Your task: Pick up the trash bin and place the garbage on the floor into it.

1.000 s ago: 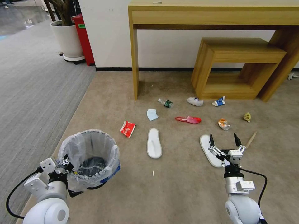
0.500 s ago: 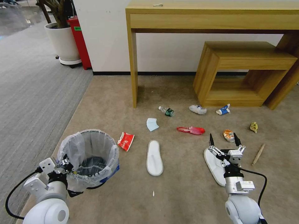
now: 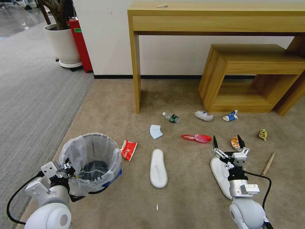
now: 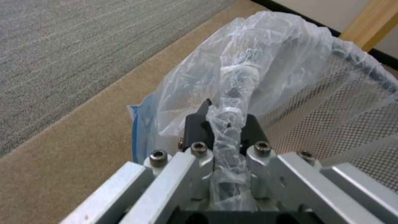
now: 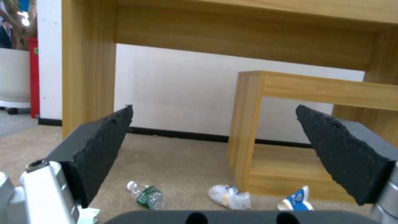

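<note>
My left gripper point(image 3: 67, 167) is shut on the bag-lined rim of the trash bin point(image 3: 91, 162), held at the lower left; the left wrist view shows its fingers point(image 4: 195, 130) pinching the crumpled plastic. My right gripper point(image 3: 228, 143) hangs open above a white slipper point(image 3: 221, 176), with nothing between its fingers point(image 5: 104, 149). The garbage lies on the beige floor point(image 3: 190, 197): a second slipper point(image 3: 158, 168), a red wrapper point(image 3: 128, 149), a blue mask point(image 3: 155, 131), a small bottle point(image 3: 171, 117), a pink-red wrapper point(image 3: 197, 137), an orange can point(image 3: 235, 143), a carton point(image 3: 230, 116), a wooden stick point(image 3: 268, 163).
A wooden desk point(image 3: 216, 19) and a low wooden shelf point(image 3: 254, 76) stand against the wall beyond the litter. A potted plant point(image 3: 62, 41) and a red box point(image 3: 81, 44) sit at the far left on the grey carpet point(image 3: 35, 95). A crumpled white bag point(image 3: 203, 115) and a yellow scrap point(image 3: 262, 134) also lie on the floor.
The whole view has shifted: the litter and furniture now sit lower and nearer as the camera advanced. Both grippers hold the same pose, the bin still gripped.
</note>
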### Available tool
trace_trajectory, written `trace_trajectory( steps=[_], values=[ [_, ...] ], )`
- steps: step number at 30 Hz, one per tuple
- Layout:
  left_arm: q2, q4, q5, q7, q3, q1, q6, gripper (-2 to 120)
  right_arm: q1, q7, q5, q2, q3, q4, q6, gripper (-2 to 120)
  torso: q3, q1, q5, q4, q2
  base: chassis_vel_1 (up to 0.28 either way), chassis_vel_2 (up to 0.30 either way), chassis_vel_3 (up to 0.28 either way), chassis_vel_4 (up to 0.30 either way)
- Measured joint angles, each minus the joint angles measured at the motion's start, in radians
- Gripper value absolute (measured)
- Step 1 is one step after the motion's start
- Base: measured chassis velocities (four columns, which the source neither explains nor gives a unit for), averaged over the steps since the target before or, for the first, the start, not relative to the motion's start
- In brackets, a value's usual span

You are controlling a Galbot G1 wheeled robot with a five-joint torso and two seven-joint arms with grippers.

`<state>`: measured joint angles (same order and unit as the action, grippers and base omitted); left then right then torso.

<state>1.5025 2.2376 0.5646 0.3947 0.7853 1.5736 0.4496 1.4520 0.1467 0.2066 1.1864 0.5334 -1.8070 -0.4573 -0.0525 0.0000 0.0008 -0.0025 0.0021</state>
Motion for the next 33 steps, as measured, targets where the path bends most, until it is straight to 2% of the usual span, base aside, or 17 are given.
trace_trajectory(
  steps=[17,20,21,24,29,32,33],
  values=[
    [0.007,-0.005,-0.009,-0.003,-0.001,0.003,-0.004,3,-0.02,-0.009,0.039,-0.036,-0.016,0.012,0.021,100,0.0,0.0,0.0002,0.0,0.0,0.0,0.0,0.0,0.0],
    [0.009,-0.012,-0.012,-0.003,-0.002,0.003,-0.005,3,-0.021,-0.008,0.148,-0.097,-0.041,-0.004,0.082,100,0.0,0.0,0.0,0.0001,0.0,0.0,0.0,0.0,0.0],
    [0.009,-0.012,-0.012,-0.003,-0.002,0.003,-0.005,3,-0.021,-0.008,0.148,-0.097,-0.041,-0.004,0.082,100,0.0,0.0,0.0,0.0001,0.0,0.0,0.0,0.0,0.0],
    [0.011,-0.019,-0.015,-0.004,-0.005,0.001,-0.007,3,-0.021,0.028,0.274,-0.169,-0.086,-0.032,0.182,100,0.0,0.0,0.0001,0.0001,0.0,0.0,0.0,0.0,0.0],
    [0.014,-0.025,-0.021,-0.005,-0.007,0.0,-0.011,3,-0.025,0.059,0.345,-0.224,-0.128,-0.051,0.267,100,0.0,0.0,0.0002,0.0001,0.0,0.0,0.0,0.0,0.0],
    [0.016,-0.033,-0.028,-0.009,-0.008,-0.001,-0.015,3,-0.038,0.131,0.415,-0.278,-0.197,-0.07,0.386,100,0.0,0.0,0.0001,0.0002,0.0,0.0,0.0,0.0,0.0],
    [0.016,-0.033,-0.028,-0.009,-0.008,-0.001,-0.015,3,-0.038,0.131,0.415,-0.278,-0.197,-0.07,0.386,100,0.0,0.0,0.0001,0.0002,0.0,0.0,0.0,0.0,0.0]
  ],
)
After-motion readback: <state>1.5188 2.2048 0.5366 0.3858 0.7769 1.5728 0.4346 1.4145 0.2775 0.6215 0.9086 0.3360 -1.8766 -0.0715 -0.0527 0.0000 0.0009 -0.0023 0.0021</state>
